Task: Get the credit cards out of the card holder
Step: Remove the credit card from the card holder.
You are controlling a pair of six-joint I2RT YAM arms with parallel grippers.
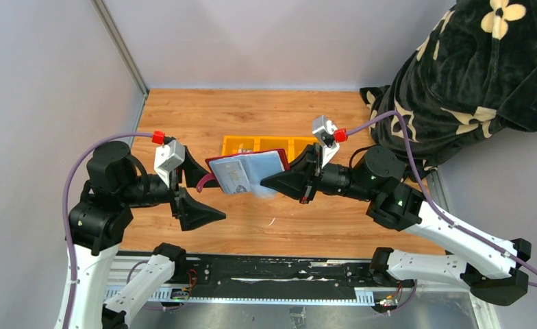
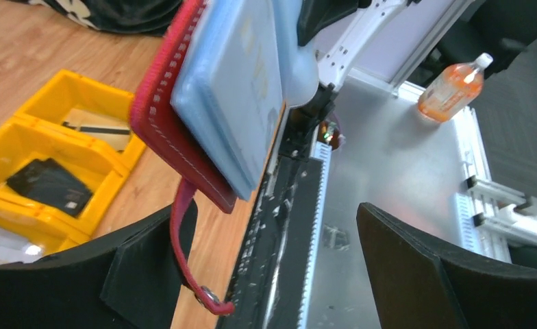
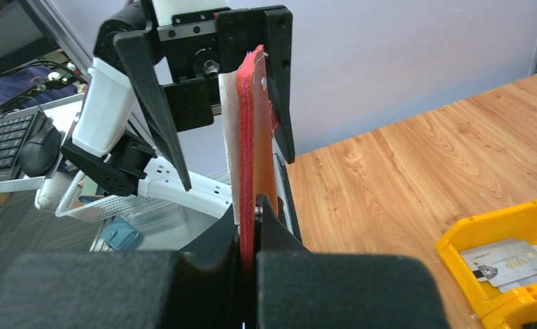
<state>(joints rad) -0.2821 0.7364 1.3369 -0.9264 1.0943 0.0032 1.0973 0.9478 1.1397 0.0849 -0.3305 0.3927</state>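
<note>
Reaching inward, right gripper [image 1: 269, 184] clamps the card holder [image 1: 248, 171] aloft; left gripper [image 1: 216, 199] gapes wide beside it.

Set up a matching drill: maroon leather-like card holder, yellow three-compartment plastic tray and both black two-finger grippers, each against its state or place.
Things:
1. maroon leather-like card holder
2. yellow three-compartment plastic tray
3. left gripper
4. right gripper

States:
A. open wide
B. resting on the wooden table
C. shut on the holder's edge
D. held up in the air

Pairs: 1-D, 2-B, 3-A, 4-C
</note>
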